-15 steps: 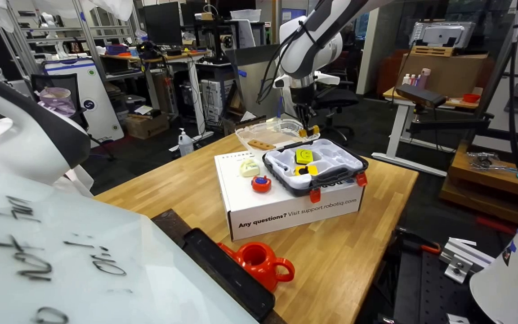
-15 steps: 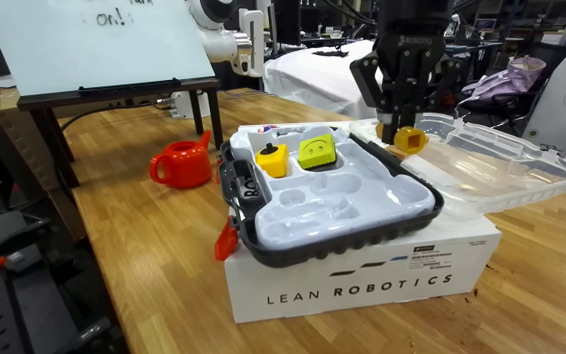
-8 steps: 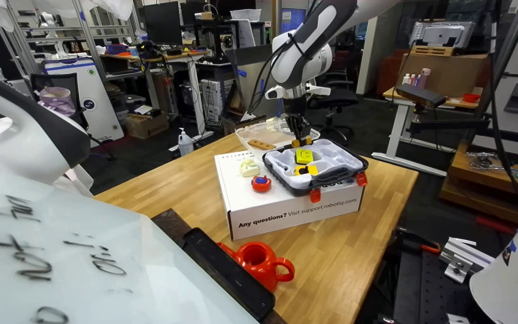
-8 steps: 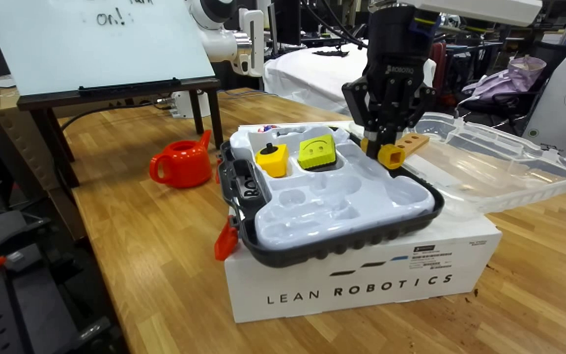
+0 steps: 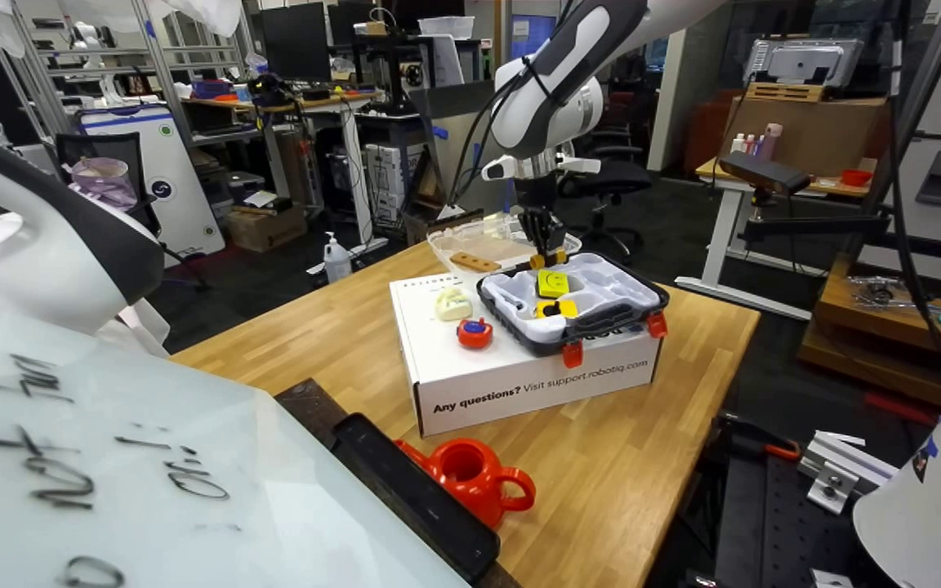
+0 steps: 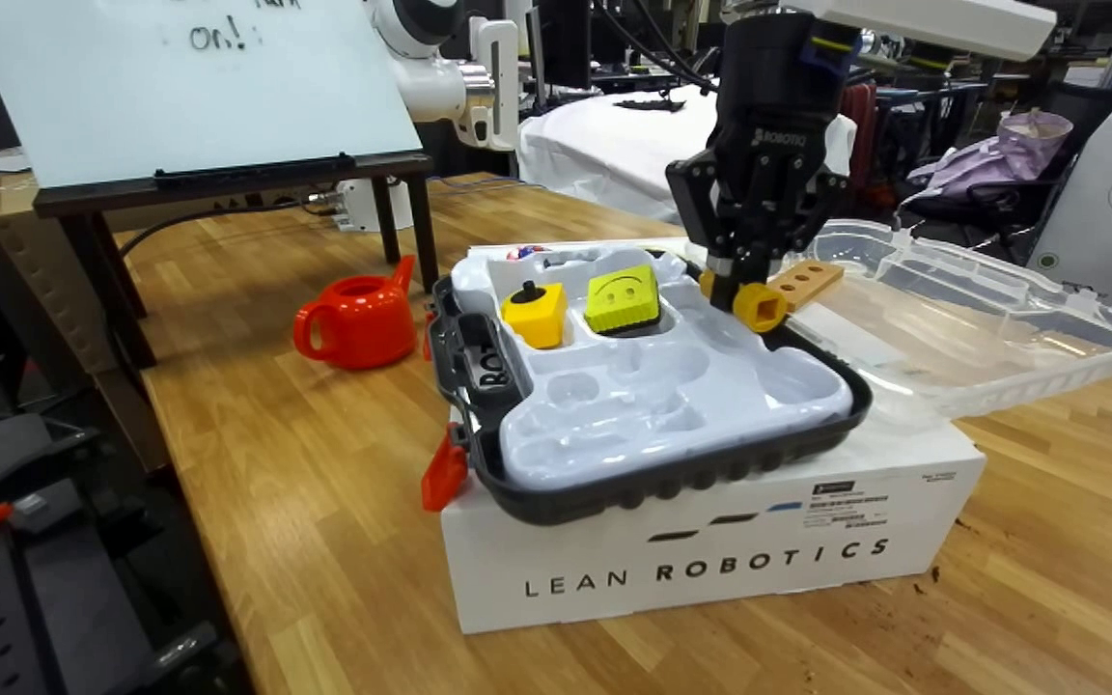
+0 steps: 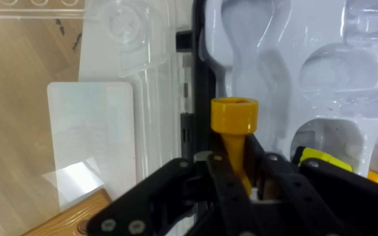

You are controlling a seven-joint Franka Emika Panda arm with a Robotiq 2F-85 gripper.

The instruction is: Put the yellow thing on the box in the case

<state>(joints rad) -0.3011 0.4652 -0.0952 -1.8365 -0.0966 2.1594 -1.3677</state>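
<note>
My gripper is shut on a yellow toy piece with a round, socketed end, held crosswise in the fingertips. The piece hangs over the hinge-side edge of the open black case, which has a white moulded liner. In the wrist view, the yellow piece lies beside a long hollow of the liner, over the case's black rim. Whether it touches the case, I cannot tell. A yellow-green smiley sponge and a yellow block with a black knob sit in the case. The case rests on a white box.
The clear lid lies open on the hinge side, with a wooden bar with holes near it. A red toy and a cream toy stand on the box beside the case. A red teapot stands near a whiteboard stand.
Over the last second, my gripper with the yellow piece has moved down and from the lid side towards the case. In the last half second it has shifted only slightly further.
</note>
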